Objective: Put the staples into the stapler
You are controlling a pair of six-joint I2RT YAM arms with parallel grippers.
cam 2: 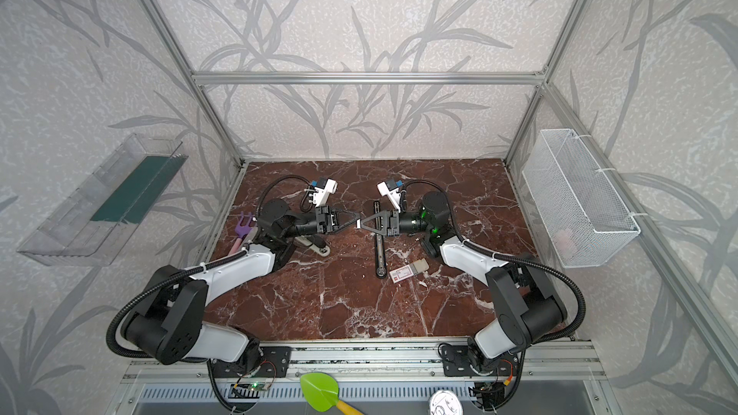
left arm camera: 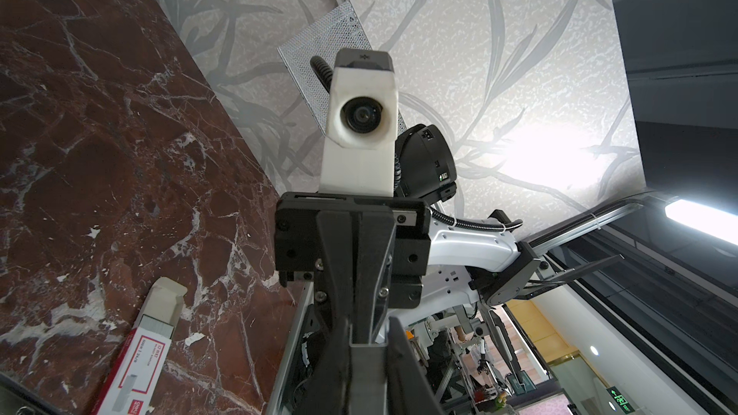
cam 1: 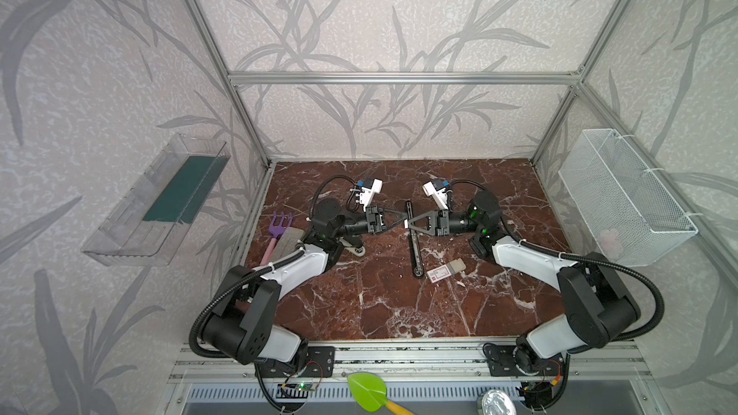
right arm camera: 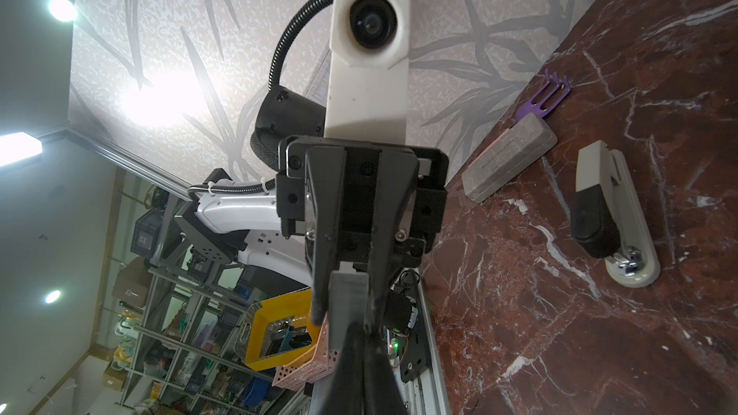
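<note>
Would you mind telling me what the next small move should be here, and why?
Probably the left gripper should ease open and back away. Both it and the right gripper appear to pinch the same grey staple strip, tip to tip above the black stapler, which lies open. One must let go before the other can lower the strip into it.

You have two staplers, a black stapler (cam 1: 413, 241) at centre and a beige stapler (right arm camera: 611, 213) toward 9 o'clock, plus one staples box (cam 1: 445, 271) toward 4 o'clock and one grey strip (right arm camera: 347, 293) in the air at centre. At the 9 o'clock edge lie one purple rake (cam 1: 279, 223) and one grey block (cam 1: 289, 239). The walls carry one clear bin (cam 1: 120, 233) at 9 o'clock and one mesh basket (cam 1: 623, 193) at 3 o'clock; one green shovel (cam 1: 369, 391) and one round tin (cam 1: 497, 403) sit at 6 o'clock.
</note>
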